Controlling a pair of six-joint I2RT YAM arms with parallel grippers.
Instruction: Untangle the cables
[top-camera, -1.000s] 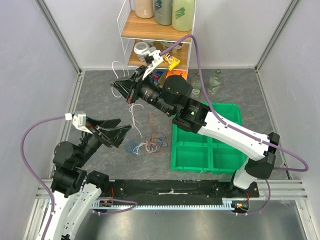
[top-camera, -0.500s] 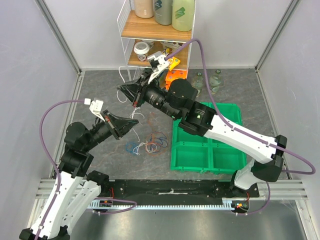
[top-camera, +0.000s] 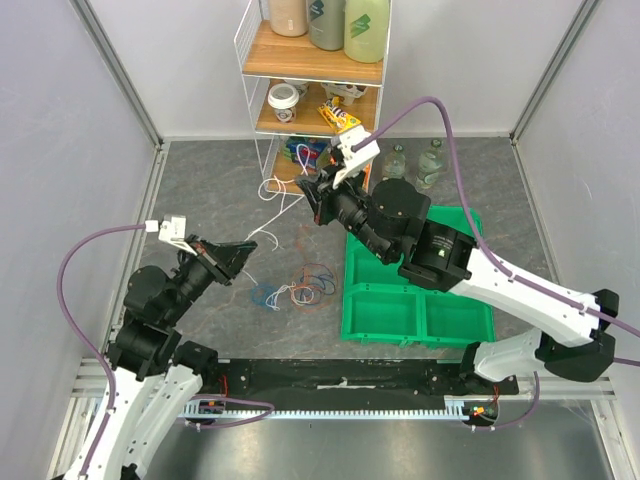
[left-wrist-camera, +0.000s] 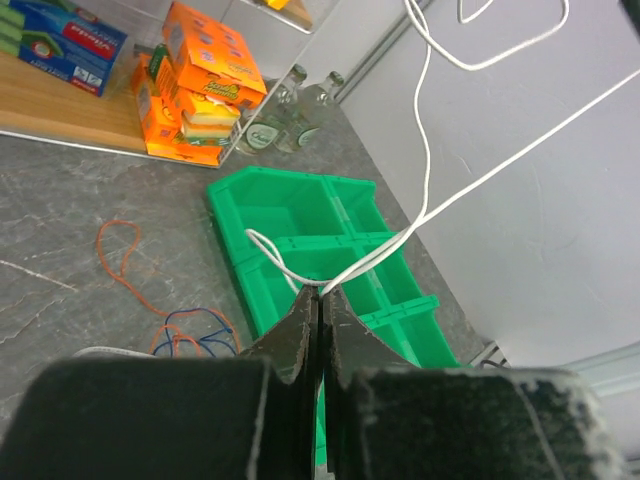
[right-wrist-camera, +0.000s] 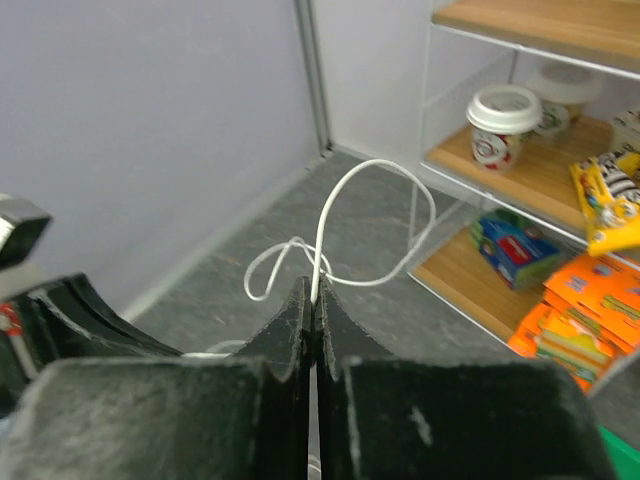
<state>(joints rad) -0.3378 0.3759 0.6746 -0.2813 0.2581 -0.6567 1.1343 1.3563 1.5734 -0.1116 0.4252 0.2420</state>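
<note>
Left wrist: left gripper (left-wrist-camera: 320, 297) is clenching the white cable (left-wrist-camera: 480, 181). Right wrist: right gripper (right-wrist-camera: 312, 295) is pinching the same cable. Top: we're seeing it spanning both grippers, left of table (top-camera: 200, 190) centre; coloured cables (top-camera: 300, 290) are lying mid-table beside the green bin (top-camera: 347, 300).

Dark grey stone-patterned desk (top-camera: 200, 190), closed in left, right and behind by plain pale walls (top-camera: 50, 150). Silver metal posts (top-camera: 118, 75) at the back corners. White wire shelf rack (top-camera: 290, 58) with three wooden boards, centred against back wall. Slotted metal rail (top-camera: 330, 410) along near edge. Even, diffuse light.
</note>
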